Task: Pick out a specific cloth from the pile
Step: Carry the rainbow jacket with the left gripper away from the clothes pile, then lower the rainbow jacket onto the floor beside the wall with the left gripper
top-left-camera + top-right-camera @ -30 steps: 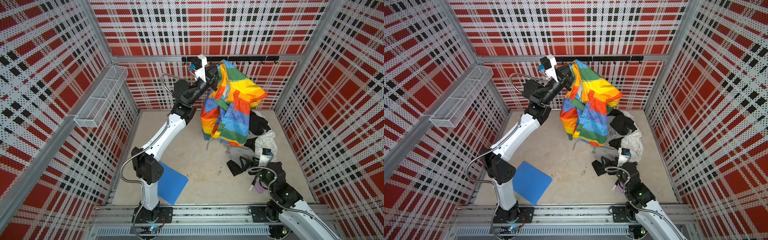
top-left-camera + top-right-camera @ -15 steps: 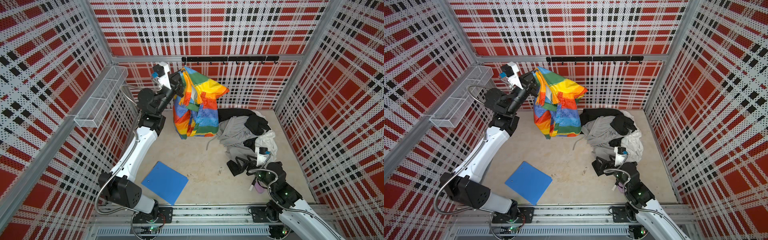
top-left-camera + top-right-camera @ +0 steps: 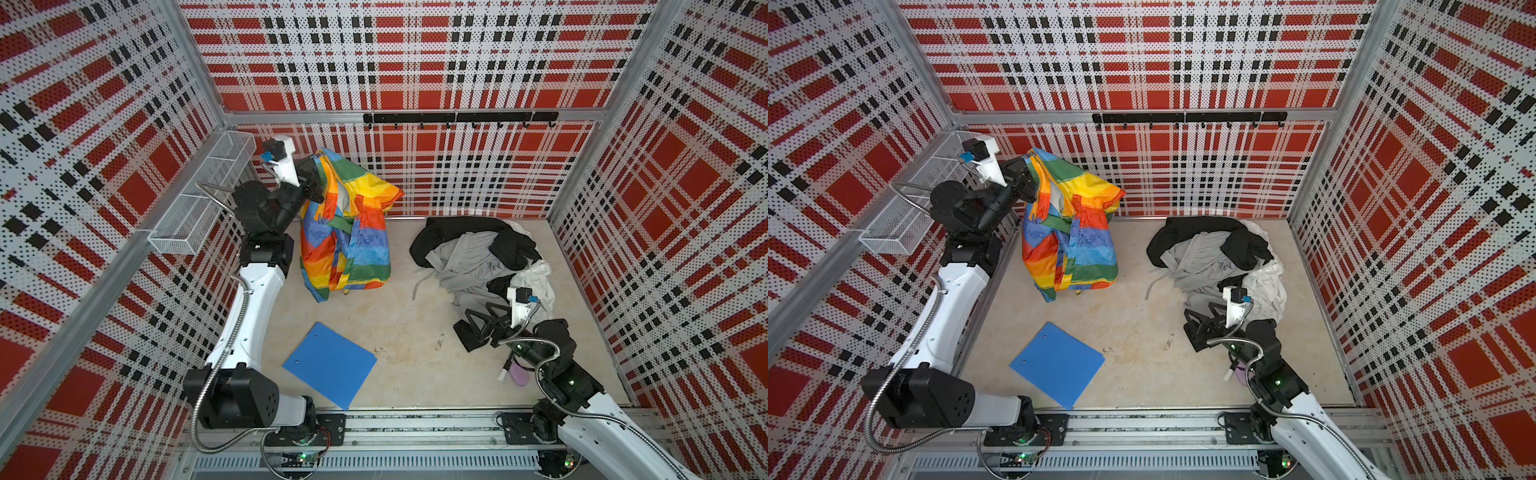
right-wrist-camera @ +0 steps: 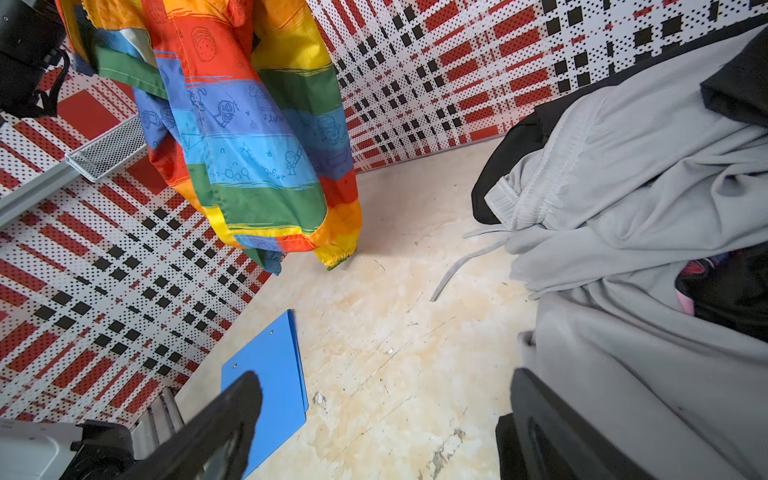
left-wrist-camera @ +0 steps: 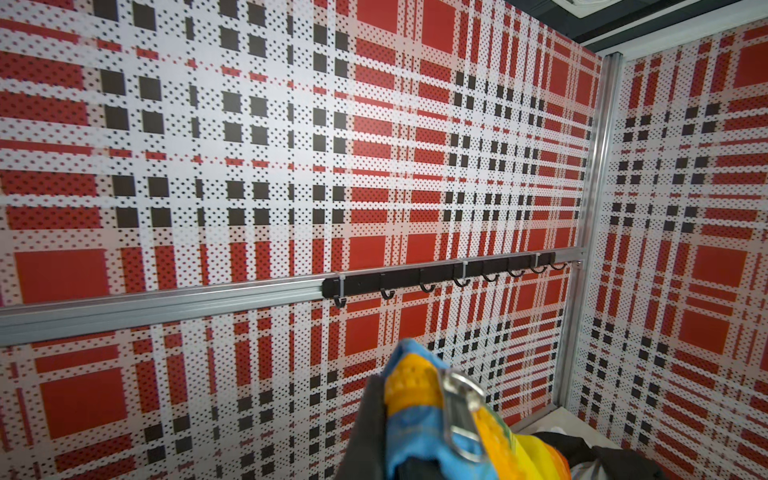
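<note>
top views look down; wrist views, close, share the cloth (image 4: 249,124) (image 5: 411,399).

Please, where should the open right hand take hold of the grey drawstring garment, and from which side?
Grip the grey drawstring garment at its gathered waistband, coming from the bare-floor side where the right hand is. That thick edge lies exposed at the rim of the pile, on top of the black garment.

The cloth (image 3: 353,249) is a thin, shiny garment in orange, yellow, green, blue and red patches. It hangs in folds at about 11 o'clock on the tabletop, pinched at its top by the left tool (image 3: 316,174). The pile (image 3: 469,257), a rumpled heap of black, grey and white, lies well apart at its 3 o'clock.
</note>
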Controlling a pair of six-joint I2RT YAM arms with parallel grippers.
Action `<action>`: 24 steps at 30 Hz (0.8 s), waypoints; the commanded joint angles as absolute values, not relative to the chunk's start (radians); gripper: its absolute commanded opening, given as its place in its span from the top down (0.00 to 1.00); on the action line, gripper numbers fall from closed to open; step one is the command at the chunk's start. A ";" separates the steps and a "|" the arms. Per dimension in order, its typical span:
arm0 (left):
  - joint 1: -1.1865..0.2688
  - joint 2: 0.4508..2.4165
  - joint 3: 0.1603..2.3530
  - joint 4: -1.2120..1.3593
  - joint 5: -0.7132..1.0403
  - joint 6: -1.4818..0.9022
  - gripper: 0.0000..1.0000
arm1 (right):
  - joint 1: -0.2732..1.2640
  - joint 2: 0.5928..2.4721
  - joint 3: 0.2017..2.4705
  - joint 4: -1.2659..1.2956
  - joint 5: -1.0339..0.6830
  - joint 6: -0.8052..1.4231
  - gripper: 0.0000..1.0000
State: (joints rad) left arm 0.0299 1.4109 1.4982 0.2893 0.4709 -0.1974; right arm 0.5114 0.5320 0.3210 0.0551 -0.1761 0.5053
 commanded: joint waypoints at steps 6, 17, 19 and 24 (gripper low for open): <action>0.056 1.447 1.594 0.288 0.453 -0.132 1.00 | 0.518 0.546 0.389 0.104 -0.181 0.485 0.00; 0.109 1.463 1.381 0.296 0.418 -0.090 1.00 | 0.518 0.532 0.386 0.072 -0.172 0.479 0.00; 0.126 1.472 1.360 0.296 0.422 -0.089 1.00 | 0.518 0.534 0.385 0.068 -0.172 0.479 0.00; 0.153 1.505 1.358 0.301 0.449 -0.110 1.00 | 0.518 0.531 0.370 0.073 -0.167 0.483 0.00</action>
